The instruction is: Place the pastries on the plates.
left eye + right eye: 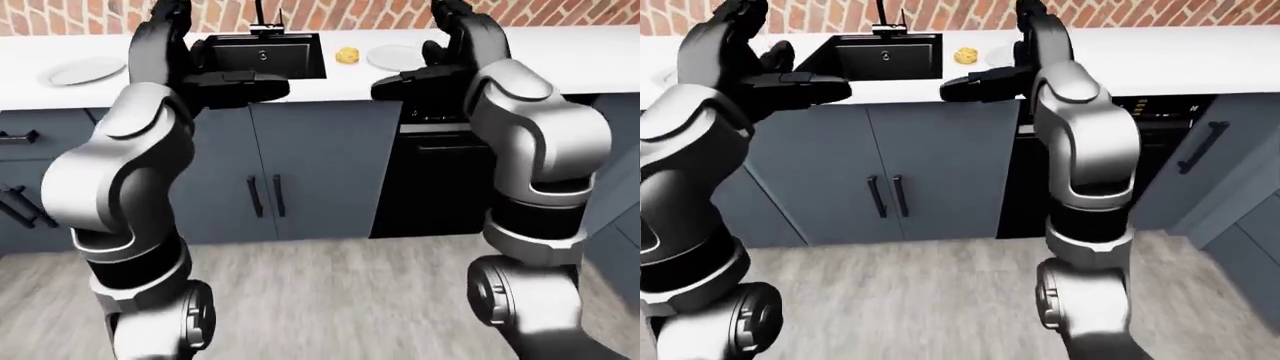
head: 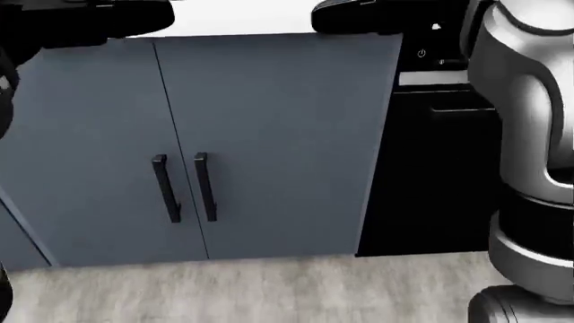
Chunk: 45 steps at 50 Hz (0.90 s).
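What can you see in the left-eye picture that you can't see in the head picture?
Only the left-eye view shows the countertop: the black sink, a yellow pastry, a plate beside it, another plate at far left, and the brick wall. Both raised hands, the left hand and the right hand, appear empty, fingers open.

Only the head view shows the cabinet handles up close.

Both show the blue-grey cabinet doors, the black oven and the floor.
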Tool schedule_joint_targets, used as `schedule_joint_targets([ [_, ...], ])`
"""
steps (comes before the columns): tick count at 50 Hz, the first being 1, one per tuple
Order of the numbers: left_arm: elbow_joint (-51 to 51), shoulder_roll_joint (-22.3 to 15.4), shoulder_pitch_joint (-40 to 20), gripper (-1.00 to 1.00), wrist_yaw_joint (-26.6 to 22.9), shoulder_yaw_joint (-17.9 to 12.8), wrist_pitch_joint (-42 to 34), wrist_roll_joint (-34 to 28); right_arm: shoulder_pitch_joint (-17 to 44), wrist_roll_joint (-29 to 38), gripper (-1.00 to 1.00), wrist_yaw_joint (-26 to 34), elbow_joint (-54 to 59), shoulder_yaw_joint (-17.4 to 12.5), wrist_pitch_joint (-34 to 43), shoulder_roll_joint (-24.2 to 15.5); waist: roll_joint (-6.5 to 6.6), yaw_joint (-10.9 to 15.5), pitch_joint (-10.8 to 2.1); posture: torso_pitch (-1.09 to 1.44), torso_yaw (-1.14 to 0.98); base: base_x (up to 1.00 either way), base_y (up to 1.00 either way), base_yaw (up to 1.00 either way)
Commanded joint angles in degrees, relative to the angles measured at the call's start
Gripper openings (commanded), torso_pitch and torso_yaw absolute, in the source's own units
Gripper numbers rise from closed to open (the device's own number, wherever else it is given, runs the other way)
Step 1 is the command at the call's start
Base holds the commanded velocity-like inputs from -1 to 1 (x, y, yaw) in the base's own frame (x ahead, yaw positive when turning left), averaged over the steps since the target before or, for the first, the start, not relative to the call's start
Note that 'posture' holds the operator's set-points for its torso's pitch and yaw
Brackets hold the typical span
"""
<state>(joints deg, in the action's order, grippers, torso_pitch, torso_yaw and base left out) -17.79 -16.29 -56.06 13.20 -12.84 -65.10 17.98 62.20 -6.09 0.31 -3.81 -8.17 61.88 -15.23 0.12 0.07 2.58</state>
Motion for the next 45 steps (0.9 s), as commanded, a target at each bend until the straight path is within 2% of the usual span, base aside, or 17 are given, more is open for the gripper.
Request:
schedule_joint_targets([
  [1,1.0,-1.6,-4.8,1.00,1.0,-0.2,0.7,1.9,4.8,-0.7,1.00,0.0,2.3,-0.3,-2.4,-1.3,0.16,0.0,-1.36,0.00,0.00,0.00,0.00,0.00],
  [5,10.3,-4.4,-12.1,1.00,1.7,-0.2,1.9,3.2,12.0,-1.8,1.00,0.0,11.4,-0.7,-4.9,-3.3,0.22,-0.1,-0.92,0.00,0.00,0.00,0.00,0.00],
  [7,12.9,-5.4,-14.2,1.00,1.9,0.8,2.6,3.4,14.7,-2.3,1.00,0.2,15.2,-0.8,-6.2,-4.2,0.28,0.0,-0.89,0.00,0.00,0.00,0.00,0.00],
  [10,14.7,-5.9,-15.5,1.00,1.9,1.4,3.3,3.3,15.5,-2.7,1.00,0.1,16.6,-0.6,-6.8,-4.6,0.30,0.0,-0.74,0.00,0.00,0.00,0.00,0.00],
  [11,18.0,-6.4,-18.1,1.00,1.4,2.5,3.7,2.7,19.3,-2.3,1.00,1.0,21.8,0.0,-8.5,-5.7,0.28,0.0,-0.65,0.00,0.00,0.00,0.00,0.00],
  [14,21.5,-6.3,-19.9,1.00,0.7,3.0,5.0,1.9,22.7,-1.6,1.00,2.2,27.7,0.6,-11.0,-6.5,0.29,-0.1,-0.74,0.00,0.00,0.00,0.00,0.00],
  [45,22.5,-6.0,-20.4,1.00,0.4,2.4,5.7,1.3,21.4,-2.6,1.00,2.1,25.9,-0.2,-10.5,-6.3,0.08,-0.2,-0.54,0.00,0.00,0.00,0.00,0.00],
])
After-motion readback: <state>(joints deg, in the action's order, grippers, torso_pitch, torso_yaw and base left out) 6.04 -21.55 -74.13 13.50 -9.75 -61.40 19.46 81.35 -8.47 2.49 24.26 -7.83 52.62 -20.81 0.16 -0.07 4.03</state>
